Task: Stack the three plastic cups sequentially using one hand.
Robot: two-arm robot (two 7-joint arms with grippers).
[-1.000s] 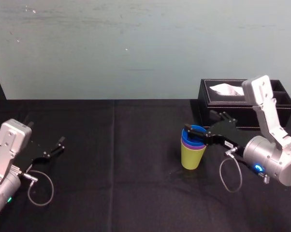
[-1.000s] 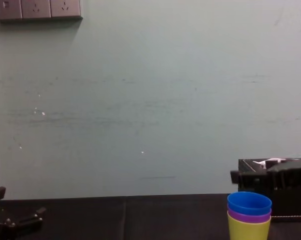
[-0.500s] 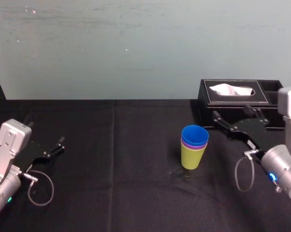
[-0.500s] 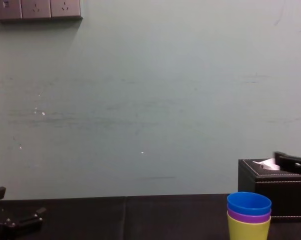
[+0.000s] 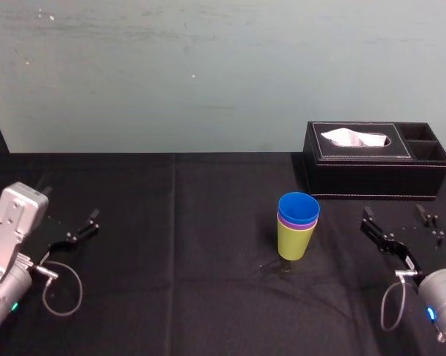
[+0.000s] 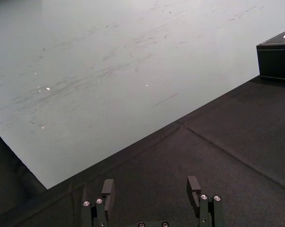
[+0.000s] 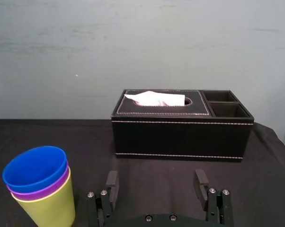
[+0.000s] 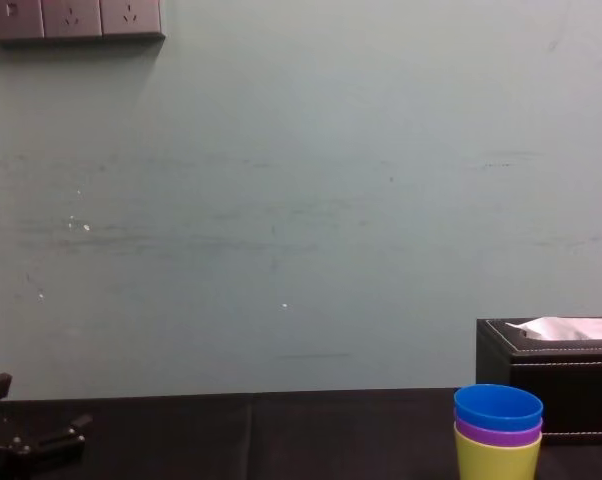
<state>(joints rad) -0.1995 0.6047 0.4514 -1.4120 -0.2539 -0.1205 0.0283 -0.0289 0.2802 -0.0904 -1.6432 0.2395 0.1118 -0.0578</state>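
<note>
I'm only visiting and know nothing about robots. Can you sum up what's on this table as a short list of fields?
Cups: blue cup inside purple cup inside yellow-green cup, one upright stack
Location: black table, nearer the robot than the tissue box, apart from it
Right end effector: open, empty, right of the stack, not touching
Left end effector: open, empty, far left
Task status: all three stacked

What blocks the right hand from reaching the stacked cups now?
Probably nothing, so yes: the right hand, open, sits beside the stacked cups with bare black cloth between; the tissue box lies behind that path.
</note>
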